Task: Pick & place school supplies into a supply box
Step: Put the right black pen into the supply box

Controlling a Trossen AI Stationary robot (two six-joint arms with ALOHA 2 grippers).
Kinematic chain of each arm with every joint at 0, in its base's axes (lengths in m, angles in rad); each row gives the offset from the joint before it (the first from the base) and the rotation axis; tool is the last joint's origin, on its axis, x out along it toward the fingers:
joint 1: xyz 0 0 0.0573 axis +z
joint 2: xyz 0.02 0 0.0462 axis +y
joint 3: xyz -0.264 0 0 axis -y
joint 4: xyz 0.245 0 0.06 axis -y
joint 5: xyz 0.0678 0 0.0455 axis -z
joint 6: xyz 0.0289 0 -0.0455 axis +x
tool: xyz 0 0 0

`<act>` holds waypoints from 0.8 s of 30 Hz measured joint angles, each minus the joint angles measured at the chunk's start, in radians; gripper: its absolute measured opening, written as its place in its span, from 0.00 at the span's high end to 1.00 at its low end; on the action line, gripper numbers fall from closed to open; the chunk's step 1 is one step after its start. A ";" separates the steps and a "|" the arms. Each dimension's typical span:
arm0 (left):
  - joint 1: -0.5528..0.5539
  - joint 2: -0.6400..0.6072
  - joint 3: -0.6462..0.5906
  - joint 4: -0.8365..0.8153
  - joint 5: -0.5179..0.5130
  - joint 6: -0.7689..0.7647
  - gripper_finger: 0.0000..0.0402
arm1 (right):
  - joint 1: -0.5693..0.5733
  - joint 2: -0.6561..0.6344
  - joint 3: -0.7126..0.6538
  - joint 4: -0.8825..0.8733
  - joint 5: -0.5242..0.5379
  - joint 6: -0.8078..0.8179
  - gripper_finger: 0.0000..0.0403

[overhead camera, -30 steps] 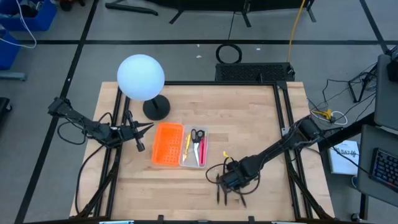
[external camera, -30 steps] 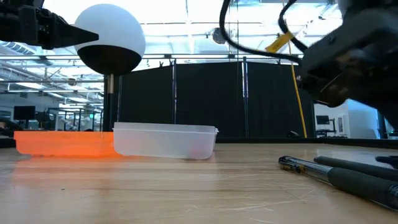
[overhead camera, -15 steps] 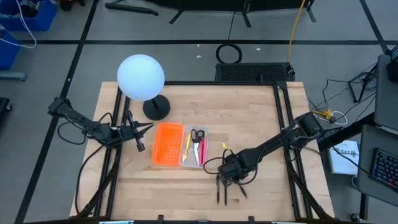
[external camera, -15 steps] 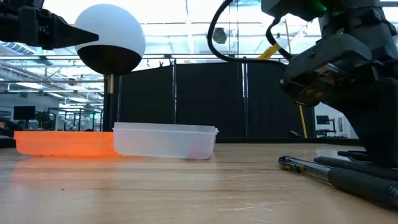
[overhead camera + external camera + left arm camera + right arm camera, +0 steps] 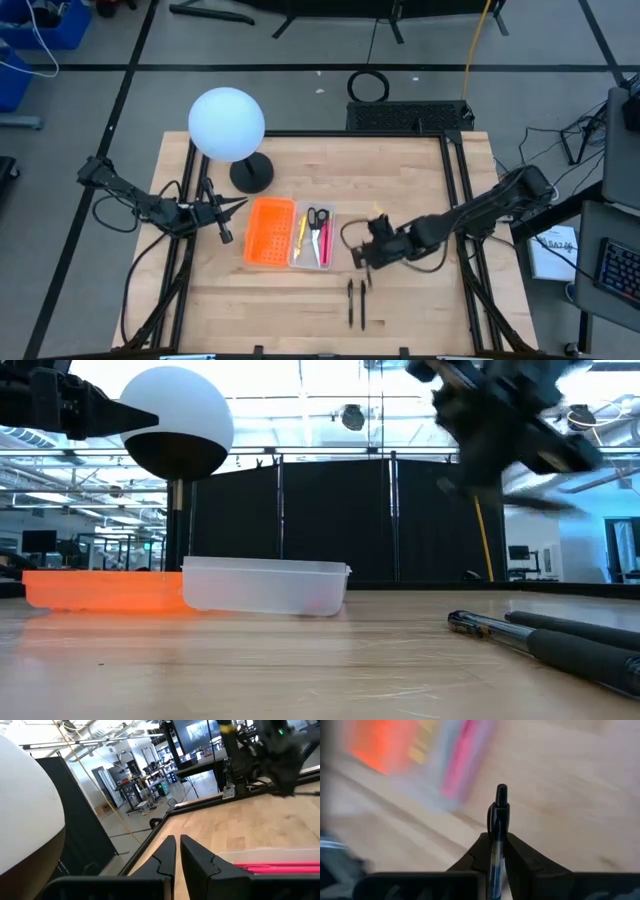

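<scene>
Centrally on the pale wooden table [image 5: 400,190], a shallow clear rectangular plastic supply box [image 5: 313,238] was seen, and in it a yellow pencil [image 5: 300,235], small black-handled silver scissors [image 5: 315,225] and a pink pen [image 5: 326,242] were laid lengthwise. A same-sized orange plastic tray [image 5: 269,232] was set touching the clear box on its left side. Two dark pens [image 5: 356,303] were left lying side by side on the bare wood, apart from the box, toward the table's front edge.

A further dark pen with a clear barrel [image 5: 497,832] was clamped between the fingers of the right gripper [image 5: 371,250], its tip projecting beyond the fingertips; this gripper was held above the table just right of the clear box, raised clear of the surface as shown in the low view. The left gripper [image 5: 236,204] was parked at the table's left edge, beside the orange tray, its fingers [image 5: 165,857] drawn nearly together with nothing between them. A lamp with a white globe and a round black base [image 5: 228,126] was stood behind the trays.
</scene>
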 joint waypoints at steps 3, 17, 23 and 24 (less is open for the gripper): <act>0.000 0.000 0.000 0.000 0.000 0.001 0.91 | -0.036 -0.041 0.000 0.096 0.051 -0.033 0.93; 0.000 0.000 0.000 -0.006 -0.007 0.036 0.91 | -0.343 0.084 0.003 0.492 -0.063 -0.270 0.93; 0.000 0.000 0.000 -0.012 -0.029 0.057 0.91 | -0.404 0.242 0.003 0.690 -0.209 -0.265 0.93; 0.000 0.000 0.000 -0.011 -0.033 0.057 0.91 | -0.409 0.268 0.003 0.720 -0.230 -0.257 0.93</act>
